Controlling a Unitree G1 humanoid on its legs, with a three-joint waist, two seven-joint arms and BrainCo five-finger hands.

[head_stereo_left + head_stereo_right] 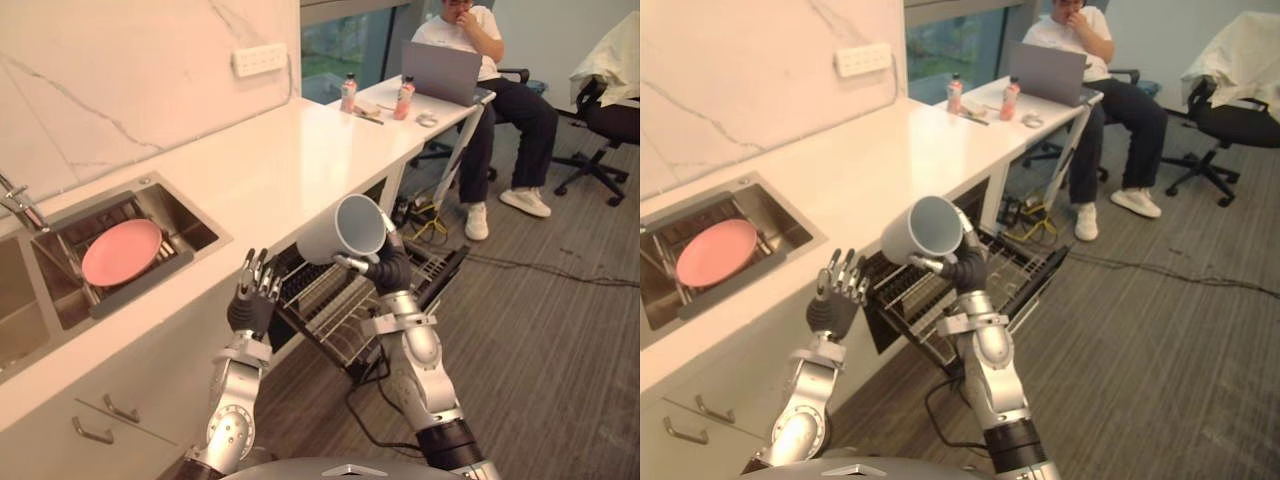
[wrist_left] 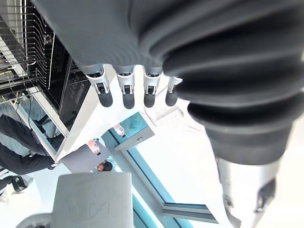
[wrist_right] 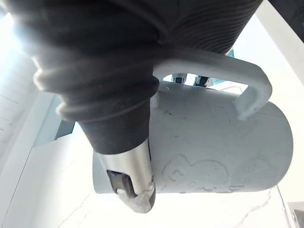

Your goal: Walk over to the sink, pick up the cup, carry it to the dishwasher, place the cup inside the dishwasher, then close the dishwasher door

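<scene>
- Silver-grey left hand [image 1: 253,300] is raised by the near edge of the white counter [image 1: 280,160]. Its fingers are straight and apart, holding nothing.
- Just right of it, the right hand [image 1: 385,268] is clamped on the pale grey cup [image 1: 345,232], fingers curled round its far side and thumb against the wall. The cup lies on its side in the air, mouth turned towards the right.
- Under the cup the dishwasher [image 1: 445,272] stands open with its wire rack [image 1: 320,300] out. The cup hangs above the rack, clear of it.
- Left of the hands, the steel sink [image 1: 195,232] set in the counter holds a pink plate [image 1: 121,251] on a dark drainer.
- Far along the counter stand two bottles [image 1: 404,97], and beside them a laptop [image 1: 440,70].
- Farthest, a person [image 1: 500,90] sits behind the laptop.
</scene>
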